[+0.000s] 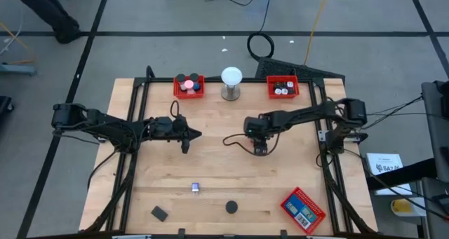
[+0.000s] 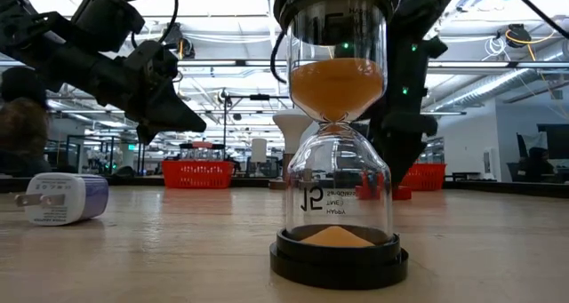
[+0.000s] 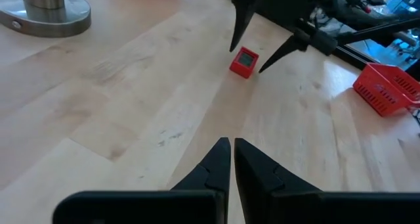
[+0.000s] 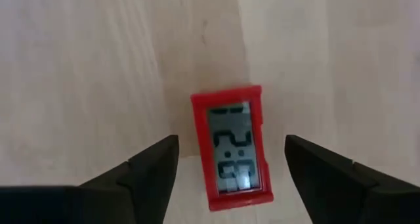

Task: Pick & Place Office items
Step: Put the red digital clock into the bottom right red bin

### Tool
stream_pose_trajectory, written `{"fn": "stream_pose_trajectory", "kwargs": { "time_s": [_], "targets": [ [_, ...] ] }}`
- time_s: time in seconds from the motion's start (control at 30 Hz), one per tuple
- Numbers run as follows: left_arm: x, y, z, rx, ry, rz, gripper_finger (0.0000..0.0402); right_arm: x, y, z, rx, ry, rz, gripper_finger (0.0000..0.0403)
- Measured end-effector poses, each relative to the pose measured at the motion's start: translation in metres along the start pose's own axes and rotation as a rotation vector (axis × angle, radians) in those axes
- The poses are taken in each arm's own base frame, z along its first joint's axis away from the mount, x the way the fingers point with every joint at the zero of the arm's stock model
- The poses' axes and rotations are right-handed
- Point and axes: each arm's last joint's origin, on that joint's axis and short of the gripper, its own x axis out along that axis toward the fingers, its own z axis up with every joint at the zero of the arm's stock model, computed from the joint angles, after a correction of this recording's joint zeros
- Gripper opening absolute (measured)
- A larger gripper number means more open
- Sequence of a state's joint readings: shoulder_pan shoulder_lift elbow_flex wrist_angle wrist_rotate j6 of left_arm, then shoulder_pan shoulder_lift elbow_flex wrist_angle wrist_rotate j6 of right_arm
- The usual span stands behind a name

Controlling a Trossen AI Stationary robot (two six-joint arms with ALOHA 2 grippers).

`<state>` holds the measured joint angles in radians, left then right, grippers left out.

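A small red digital timer (image 4: pixel 233 148) lies flat on the wooden table, display up, near the middle. My right gripper (image 4: pixel 231 144) points down over it, open, one finger on either side of the timer with a gap to each. In the left wrist view the same timer (image 3: pixel 244 62) sits between those two dark fingers. My left gripper (image 3: pixel 231 152) is shut, holds nothing, and hovers left of centre (image 1: pixel 189 135), pointing toward the timer. Near the front edge stand an hourglass (image 2: pixel 338 143), a white plug (image 2: pixel 67 199) and a black block (image 1: pixel 160 213).
Two red mesh trays (image 1: pixel 189 86) (image 1: pixel 283 87) holding small items stand at the far edge, with a white globe on a metal base (image 1: pixel 231 81) between them. A third red tray (image 1: pixel 303 209) lies at the near right corner. Bare wood lies between the arms.
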<state>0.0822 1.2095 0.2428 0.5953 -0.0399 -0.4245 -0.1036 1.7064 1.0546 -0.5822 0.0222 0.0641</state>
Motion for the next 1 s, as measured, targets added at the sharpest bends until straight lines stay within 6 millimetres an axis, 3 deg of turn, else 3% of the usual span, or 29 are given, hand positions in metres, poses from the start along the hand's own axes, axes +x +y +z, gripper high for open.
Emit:
{"fn": "stream_pose_trajectory", "kwargs": {
  "time_s": [0.17, 0.33, 0.43, 0.6, 0.83, 1.0],
  "targets": [
    [0.000, 0.000, 0.000, -0.003, -0.001, 0.003, 0.0021, 0.014, -0.006, 0.002, 0.062, 0.030, 0.057, 0.0245],
    [0.000, -0.001, 0.000, -0.001, 0.000, 0.001, 0.0021, 0.016, -0.006, 0.003, 0.130, 0.030, 0.066, 0.0174],
    [0.000, -0.001, -0.001, 0.000, 0.001, 0.000, 0.0021, 0.006, -0.005, 0.001, 0.198, 0.026, 0.104, 0.0129],
    [0.000, -0.001, -0.001, 0.000, 0.002, 0.000, 0.0021, -0.035, 0.005, -0.006, 0.337, -0.035, 0.125, 0.0125],
    [0.000, -0.001, -0.001, 0.003, 0.001, 0.000, 0.0021, -0.103, 0.060, -0.045, 0.537, -0.065, 0.173, 0.0125],
    [0.000, -0.001, -0.001, 0.005, 0.000, 0.001, 0.0021, -0.121, 0.115, -0.086, 0.668, 0.017, 0.198, 0.0125]
  ]
}}
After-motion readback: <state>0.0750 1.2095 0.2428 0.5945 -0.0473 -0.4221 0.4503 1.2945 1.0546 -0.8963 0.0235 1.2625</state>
